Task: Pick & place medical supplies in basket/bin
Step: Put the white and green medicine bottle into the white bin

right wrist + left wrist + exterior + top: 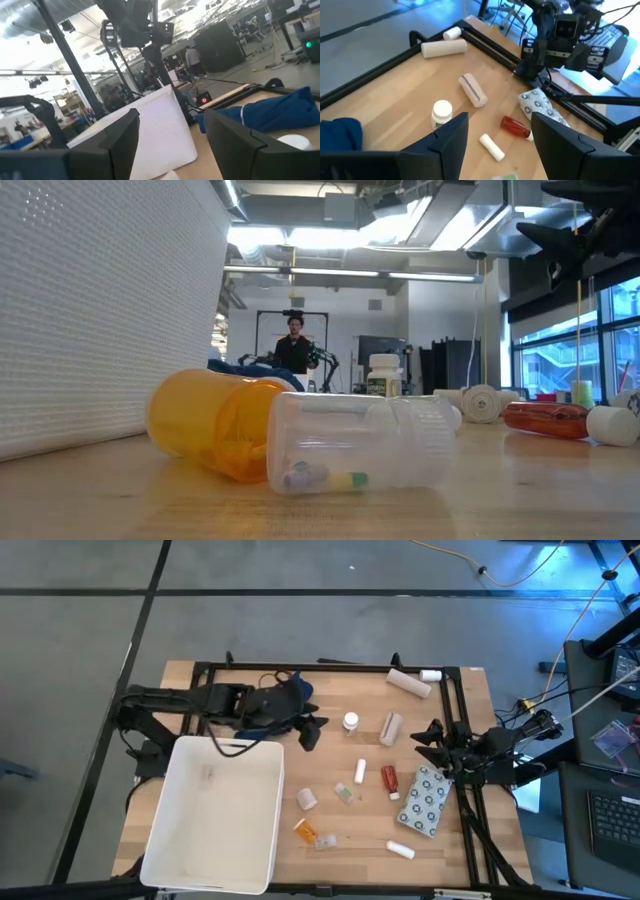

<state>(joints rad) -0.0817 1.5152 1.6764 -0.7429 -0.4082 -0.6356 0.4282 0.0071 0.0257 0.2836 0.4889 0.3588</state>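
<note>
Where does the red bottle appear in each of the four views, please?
High view: red bottle, right of centre, beside the dotted packet.
Low view: lying at the right.
Left wrist view: between the fingers, near the packet.
Right wrist view: not in it.
Shared landmark: the dotted packet.

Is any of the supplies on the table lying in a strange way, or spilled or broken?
Nothing looks spilled or broken. The orange pill bottle and a clear vial lie on their sides beside the white tub, which looks empty. Only the white-capped bottle stands upright.
</note>
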